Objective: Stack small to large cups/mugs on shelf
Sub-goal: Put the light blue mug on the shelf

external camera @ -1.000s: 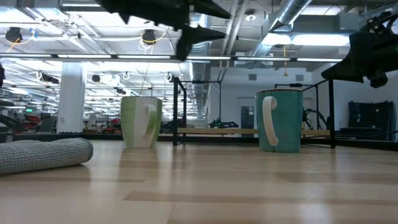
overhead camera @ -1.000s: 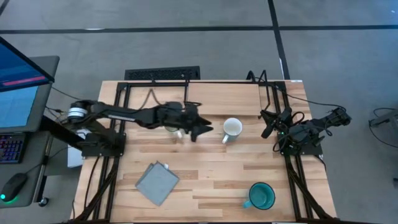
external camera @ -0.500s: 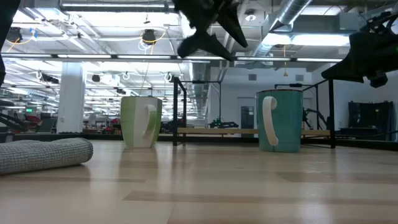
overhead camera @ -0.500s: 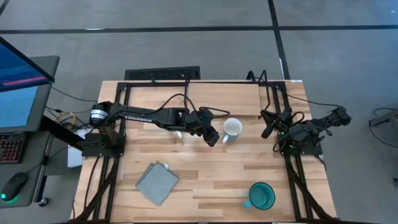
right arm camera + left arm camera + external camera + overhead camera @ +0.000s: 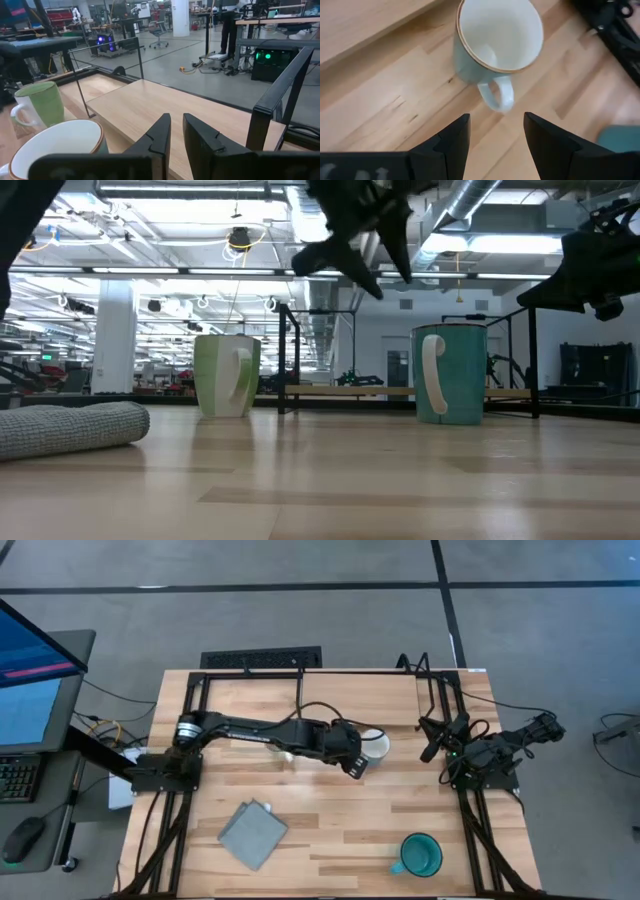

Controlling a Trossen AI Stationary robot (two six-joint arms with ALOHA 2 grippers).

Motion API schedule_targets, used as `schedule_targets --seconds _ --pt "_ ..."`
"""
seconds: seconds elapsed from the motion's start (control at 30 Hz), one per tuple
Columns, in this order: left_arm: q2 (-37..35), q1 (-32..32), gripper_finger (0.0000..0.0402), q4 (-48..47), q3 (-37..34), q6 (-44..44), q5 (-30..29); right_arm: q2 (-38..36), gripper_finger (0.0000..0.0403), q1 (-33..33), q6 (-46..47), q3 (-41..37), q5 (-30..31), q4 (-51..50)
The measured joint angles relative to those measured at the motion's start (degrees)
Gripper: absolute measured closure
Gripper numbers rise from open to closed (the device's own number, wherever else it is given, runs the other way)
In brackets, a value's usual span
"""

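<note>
White mug point(image 5: 375, 746) stands upright on the bench point(image 5: 330, 830), near its middle and just in front of the shelf point(image 5: 360, 700); handle points toward the bench's front, seen plainly in the left wrist view point(image 5: 499, 95); rim has a thin brown edge, inside empty.

Light green mug point(image 5: 37, 102) upright on the bench beside the white one (mostly hidden under the left arm from above; clear in the right wrist view); teal mug point(image 5: 420, 856) well apart, near the front right corner of the bench, handle to its left as seen from above; shelf plank carries no mug that I can see.

Left pincer point(image 5: 493, 132) hovers above the white mug's handle side, jaws part open, holding nothing; handle lies between the lines of the two fingers but farther out, no contact. Right pincer point(image 5: 176, 131) waits at the bench's right edge, jaws narrow with a small gap, empty.

Step in hand (judgement): approach to grasp the white mug, the smallest, first of the three to go up; none placed yet, so the task is at its start.

Next move calls for: descent until the fingers bracket the rim or handle, then closing; lift clear of the green mug beside it; carry back onto the shelf plank. A folded grey cloth point(image 5: 252, 833) lies front left, out of the way.
</note>
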Motion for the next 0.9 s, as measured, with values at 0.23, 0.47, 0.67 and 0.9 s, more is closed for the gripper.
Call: schedule_targets --seconds 0.23,0.47,0.67,0.9 --pt "4.51 0.27 0.0225 4.55 1.98 0.96 2.51 0.00 0.0329 0.01 0.03 0.00 0.00 0.00" --pt "7.18 0.27 0.0225 5.81 2.07 0.50 2.20 0.00 0.0329 0.01 0.07 0.00 0.00 0.00" --pt "8.01 0.38 0.0225 7.08 2.02 0.46 0.24 0.00 0.0329 0.00 0.08 0.00 0.00 0.00" --pt "8.99 0.36 0.0225 9.39 2.07 0.94 1.25 0.00 0.0329 -0.01 0.09 0.00 0.00 0.00"
